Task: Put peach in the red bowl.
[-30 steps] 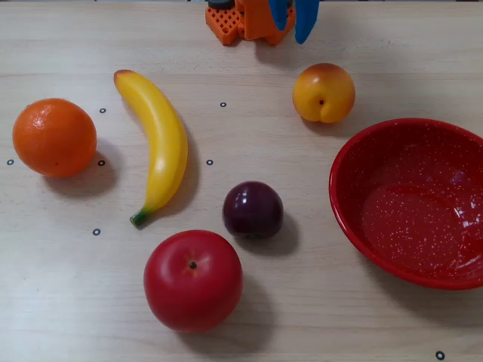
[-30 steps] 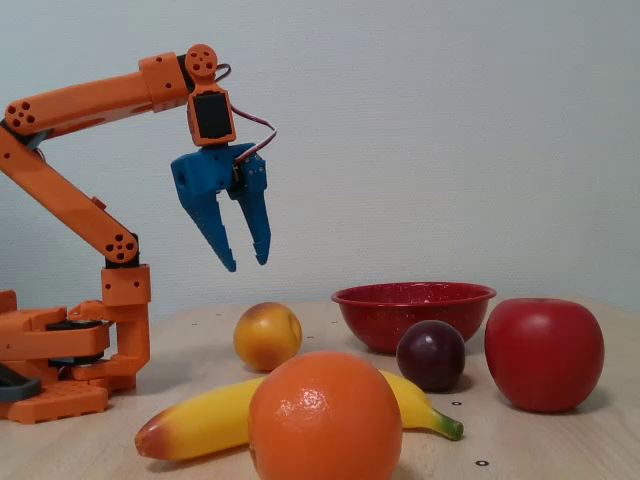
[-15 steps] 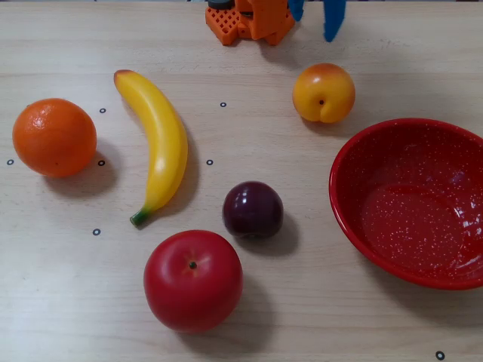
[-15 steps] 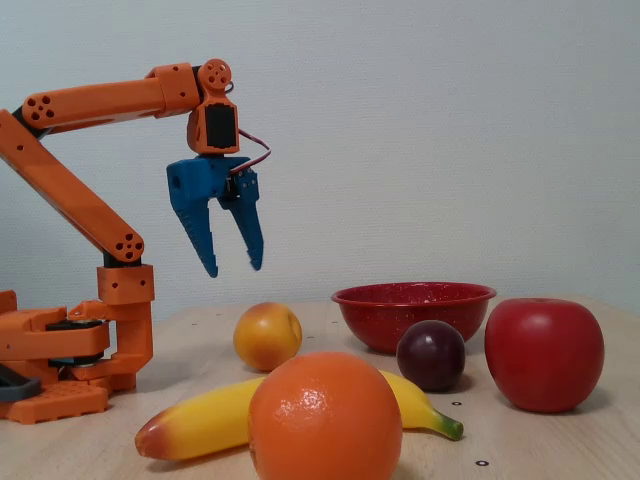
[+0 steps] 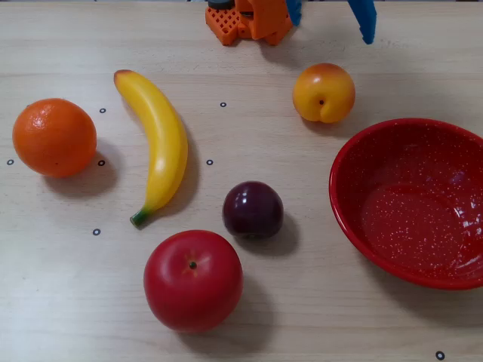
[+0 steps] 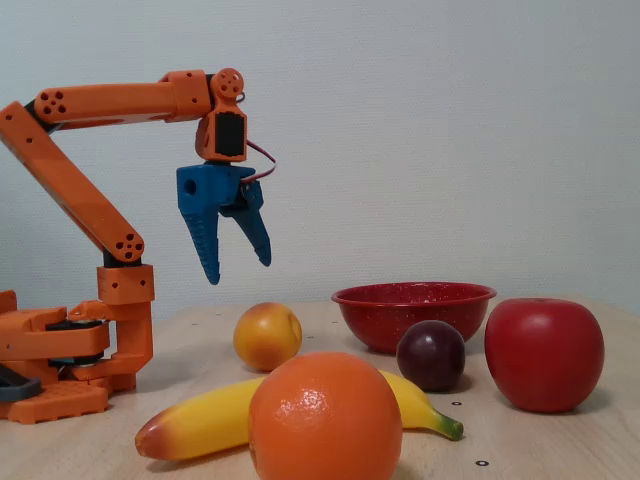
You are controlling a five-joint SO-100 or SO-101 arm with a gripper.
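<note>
The peach [image 5: 324,93] is yellow-orange with a reddish blush and sits on the table just left of the red bowl's far edge; it also shows in a fixed view [image 6: 267,336]. The red bowl [image 5: 349,197] is wide, glossy and speckled, empty, at the right; its rim shows in a fixed view [image 6: 413,296]. My blue gripper [image 6: 238,268] hangs open and empty well above the table, up and to the left of the peach. In the top-down fixed view only its blue fingers [image 5: 364,20] show at the top edge.
On the table lie an orange [image 5: 54,137], a banana [image 5: 157,141], a dark plum [image 5: 253,210] and a big red apple [image 5: 193,280]. The orange arm base [image 5: 249,20] stands at the far edge. Small black ring marks dot the wood.
</note>
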